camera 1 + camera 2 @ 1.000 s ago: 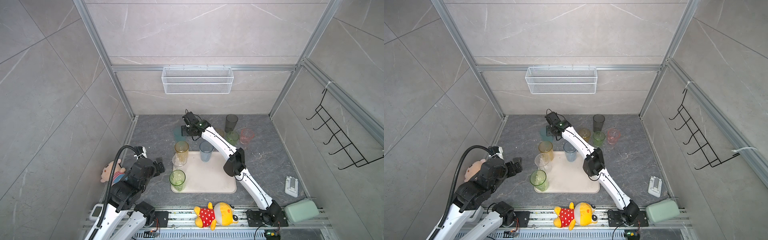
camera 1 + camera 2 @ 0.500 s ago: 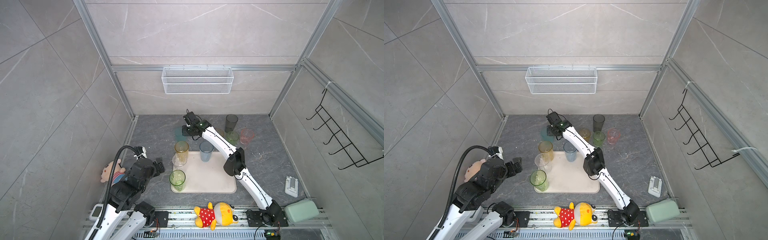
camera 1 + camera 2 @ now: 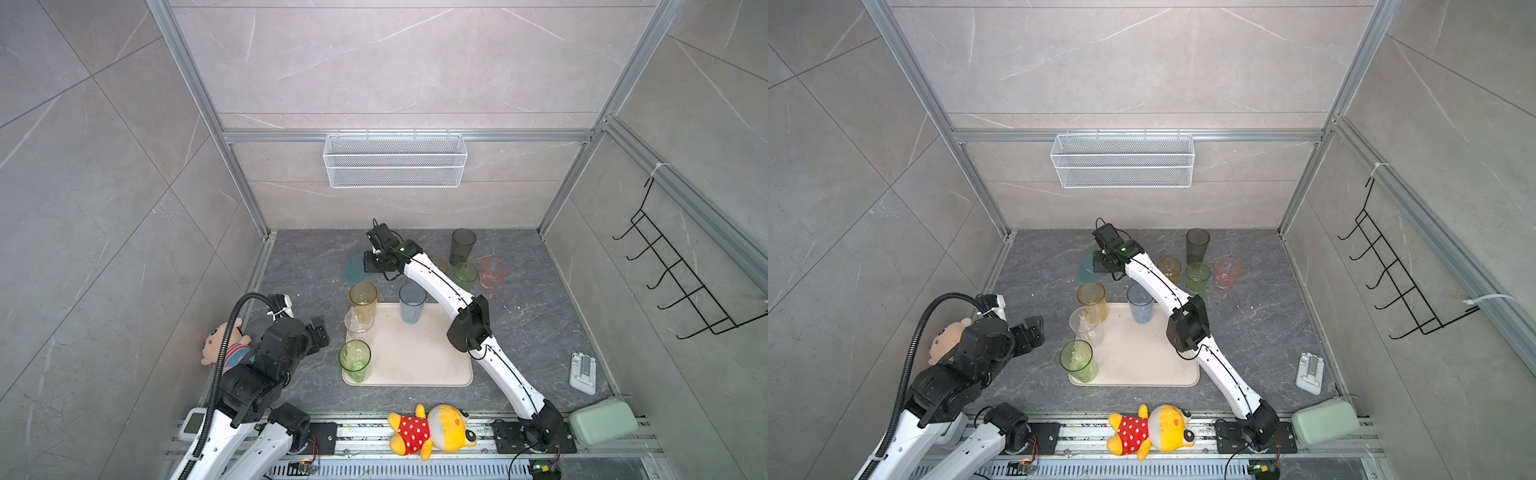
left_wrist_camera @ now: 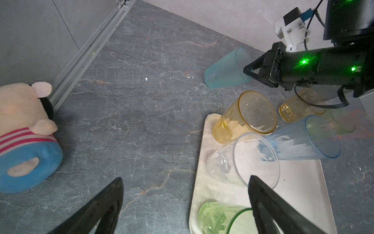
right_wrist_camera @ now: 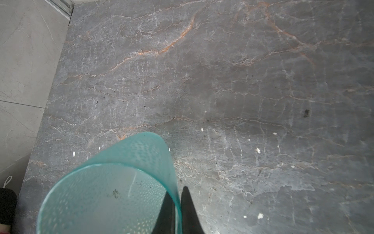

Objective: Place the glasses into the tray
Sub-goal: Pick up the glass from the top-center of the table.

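Note:
The teal glass (image 5: 113, 194) lies tipped on the grey floor behind the tray (image 3: 415, 353), its mouth towards my right gripper (image 5: 176, 194). That gripper is shut on the glass's wall at the rim, one finger inside and one outside; it also shows in a top view (image 3: 368, 266) and the left wrist view (image 4: 245, 71). On the tray stand an amber glass (image 3: 363, 299), a clear glass (image 3: 358, 324), a green glass (image 3: 354, 359) and a pale blue glass (image 3: 412, 302). My left gripper (image 4: 185, 179) hangs open left of the tray, holding nothing.
Behind the right arm stand a smoke-grey glass (image 3: 462, 246), a small amber glass (image 3: 1169, 268), a green glass (image 3: 465, 275) and a pink glass (image 3: 493, 272). A plush pig (image 3: 218, 345) lies left, a yellow plush (image 3: 432, 428) in front. A wire basket (image 3: 395, 160) hangs on the back wall.
My right gripper's fingers have closed on the teal glass's wall. Neither arm has visibly moved otherwise, and the left gripper stays open.

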Available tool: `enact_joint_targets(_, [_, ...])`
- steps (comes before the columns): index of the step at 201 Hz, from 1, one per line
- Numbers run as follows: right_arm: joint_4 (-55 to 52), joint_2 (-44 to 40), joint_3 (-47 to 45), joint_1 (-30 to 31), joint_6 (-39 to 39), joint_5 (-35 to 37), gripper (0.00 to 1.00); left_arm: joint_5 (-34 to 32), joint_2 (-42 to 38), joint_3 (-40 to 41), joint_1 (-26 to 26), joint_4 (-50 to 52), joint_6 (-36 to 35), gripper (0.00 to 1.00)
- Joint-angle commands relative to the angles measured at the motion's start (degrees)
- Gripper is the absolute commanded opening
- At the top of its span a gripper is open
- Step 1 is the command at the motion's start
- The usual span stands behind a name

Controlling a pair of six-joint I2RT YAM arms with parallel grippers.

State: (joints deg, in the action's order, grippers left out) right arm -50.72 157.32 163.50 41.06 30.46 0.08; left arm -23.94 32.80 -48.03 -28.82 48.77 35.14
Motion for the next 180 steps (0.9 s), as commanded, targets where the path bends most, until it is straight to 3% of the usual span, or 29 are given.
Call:
enact_joint_targets(1, [-0.8,-1.4,1.5,0.0,0.0,-1.1,0.0,-0.7,-0.8,0.1,0.3,-0.8,0.3,0.96])
enact_joint_targets(180, [-12.9,-20.2,1.3,0.0,-6.9,0.5,0.0,0.8,0.8,1.2,0.3,-6.4,-1.0,0.96])
